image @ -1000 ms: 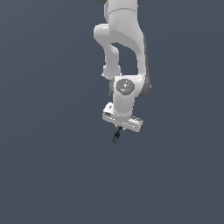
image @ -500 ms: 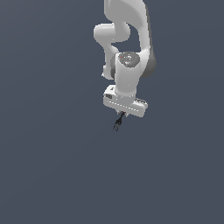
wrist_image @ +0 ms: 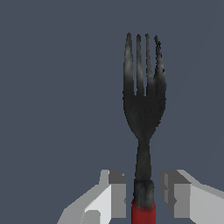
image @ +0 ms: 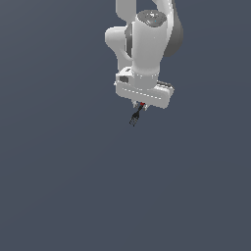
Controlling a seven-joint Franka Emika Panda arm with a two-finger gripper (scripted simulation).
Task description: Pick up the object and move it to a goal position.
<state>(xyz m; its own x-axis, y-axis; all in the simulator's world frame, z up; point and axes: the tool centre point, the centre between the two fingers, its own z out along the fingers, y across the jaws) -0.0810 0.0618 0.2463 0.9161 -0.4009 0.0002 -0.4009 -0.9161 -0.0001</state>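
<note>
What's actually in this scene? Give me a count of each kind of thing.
Robot arm: 1
Pincer: 1
Fork with red handle and black prongs, held between the pincer's fingers: 1
Total: 3

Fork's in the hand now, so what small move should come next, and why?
Probably keep the hand closed and carry on toward the goal in a short, smooth step. The fork is held only by its red handle end, prongs hanging out below the fingers, so a jerk might swing it or slip it. No goal marker shows in either view, so I cannot tell the direction.
</note>
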